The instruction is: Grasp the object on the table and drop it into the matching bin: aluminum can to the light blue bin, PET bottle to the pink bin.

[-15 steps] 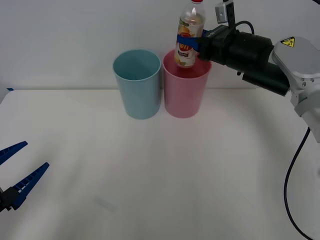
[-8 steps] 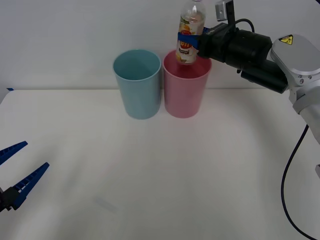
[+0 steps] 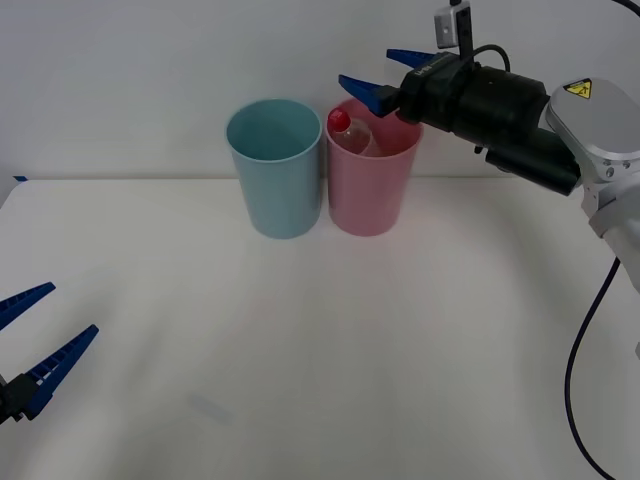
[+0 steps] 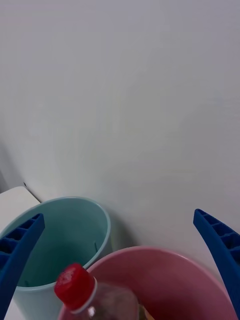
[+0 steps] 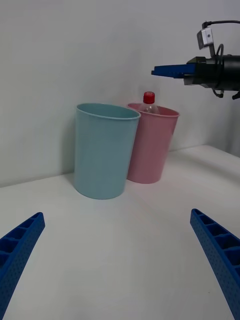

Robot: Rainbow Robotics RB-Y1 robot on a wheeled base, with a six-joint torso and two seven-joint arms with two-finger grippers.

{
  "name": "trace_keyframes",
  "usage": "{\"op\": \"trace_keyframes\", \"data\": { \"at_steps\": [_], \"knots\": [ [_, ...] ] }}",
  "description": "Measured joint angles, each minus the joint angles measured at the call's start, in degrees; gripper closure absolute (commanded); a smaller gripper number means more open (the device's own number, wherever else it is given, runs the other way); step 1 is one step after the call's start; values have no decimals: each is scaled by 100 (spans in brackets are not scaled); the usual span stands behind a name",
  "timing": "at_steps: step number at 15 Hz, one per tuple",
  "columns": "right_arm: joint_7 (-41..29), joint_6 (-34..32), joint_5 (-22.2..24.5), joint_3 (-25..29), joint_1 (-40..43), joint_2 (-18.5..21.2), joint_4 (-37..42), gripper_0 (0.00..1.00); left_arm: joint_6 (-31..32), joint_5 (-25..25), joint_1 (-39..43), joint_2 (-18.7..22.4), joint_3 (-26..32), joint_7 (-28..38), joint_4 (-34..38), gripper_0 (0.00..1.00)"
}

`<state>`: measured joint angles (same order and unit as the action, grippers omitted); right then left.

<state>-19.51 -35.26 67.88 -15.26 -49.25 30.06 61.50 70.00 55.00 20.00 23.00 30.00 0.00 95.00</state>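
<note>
The PET bottle (image 3: 350,135) sits inside the pink bin (image 3: 369,190), leaning toward the side nearest the light blue bin (image 3: 275,180), with its red screw cap (image 3: 339,120) poking just above the pink rim and its clear shoulder showing below it; the label is hidden down inside. The two bins stand side by side, just about touching, at the far edge of the white surface (image 3: 320,330) against the wall. The right claw (image 3: 385,76) hangs just above the pink bin's mouth, released, its blue ribbed fingers (image 3: 362,93) spread wide apart and holding nothing, clear of the bottle's cap. Its black forearm reaches in level from the side of the pink bin away from the blue one, the wrist turned so the fingers point across the bin's opening. The left claw (image 3: 35,340) waits high over the near part of the surface, well away from the bins, its fingers likewise spread and empty.
</note>
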Motion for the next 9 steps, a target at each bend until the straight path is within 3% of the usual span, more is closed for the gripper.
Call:
{"op": "trace_keyframes", "data": {
  "at_steps": [9],
  "knots": [
    [-70,-32,-202,588,2347,540,2874,0,0,0,0,0,0,0,0,0]
  ]
}}
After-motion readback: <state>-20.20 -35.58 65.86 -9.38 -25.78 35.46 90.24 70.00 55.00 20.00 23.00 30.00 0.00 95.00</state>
